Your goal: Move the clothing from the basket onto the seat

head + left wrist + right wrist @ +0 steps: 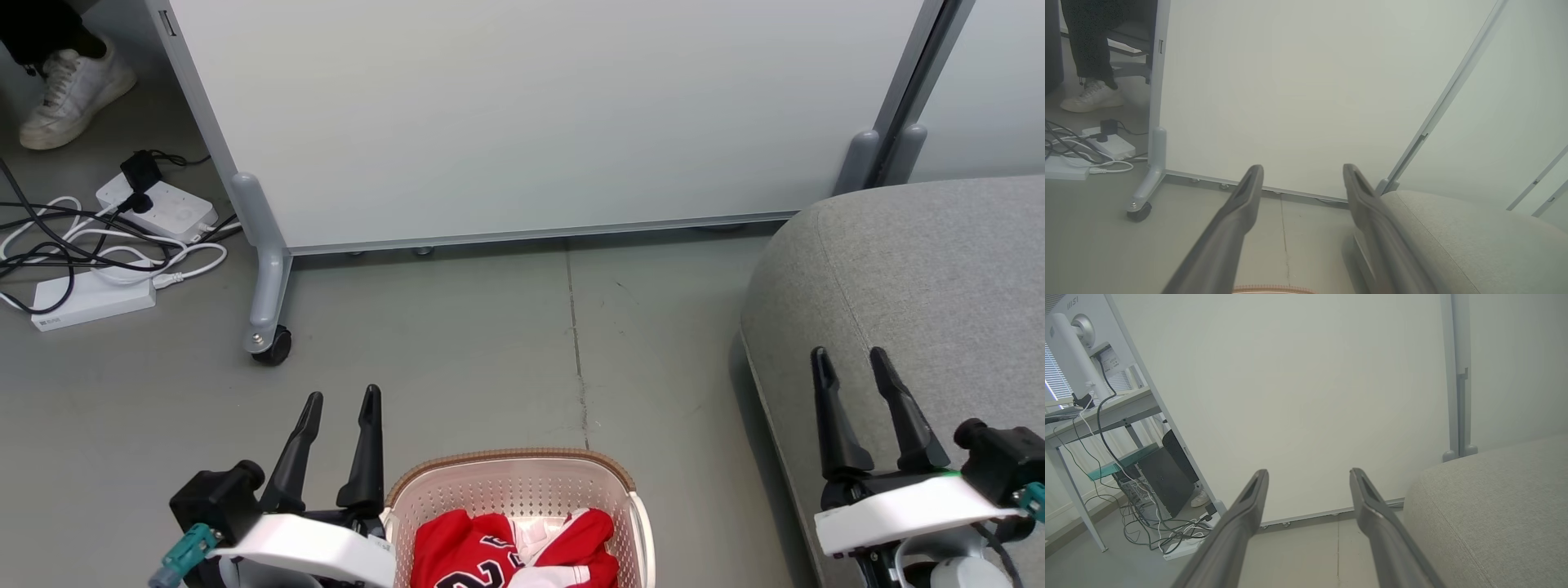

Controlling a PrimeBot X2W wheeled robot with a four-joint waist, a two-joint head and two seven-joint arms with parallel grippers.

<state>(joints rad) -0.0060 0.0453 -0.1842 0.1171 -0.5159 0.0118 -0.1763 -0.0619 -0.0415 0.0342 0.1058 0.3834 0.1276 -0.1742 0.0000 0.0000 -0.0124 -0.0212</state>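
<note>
- Left gripper [343,394]: fingers spread wide, nothing between them; hovers over the floor [457,359], just beside the basket's left wall
- Right gripper [849,353]: fingers spread wide, empty; hangs above the seat's left edge
- Clothing [478,545]: red garments with white trim and black numbers, bunched inside the basket; none on the seat yet
- Basket [510,455]: cream, perforated, brown rim; stands on the floor between the two grippers, near the seat but apart from it
- Seat [914,269]: grey fabric cushion, rounded corner, top bare
- Step in hand, as judged: the first reach into the basket. Lower one gripper straight down inside the rim, close on a thick fold rather than a loose hem, lift until the cloth clears the rim, and set it well in from the seat's edge
- Risk, as judged: trailing cloth may snag the rim or drag the light basket
- Floor: grey, smooth, one seam line
- Room: pale wheeled panel [531,122] behind; power strips [155,208] and tangled cables at the far left; a person's white shoe [73,94] at the far-left corner
</note>
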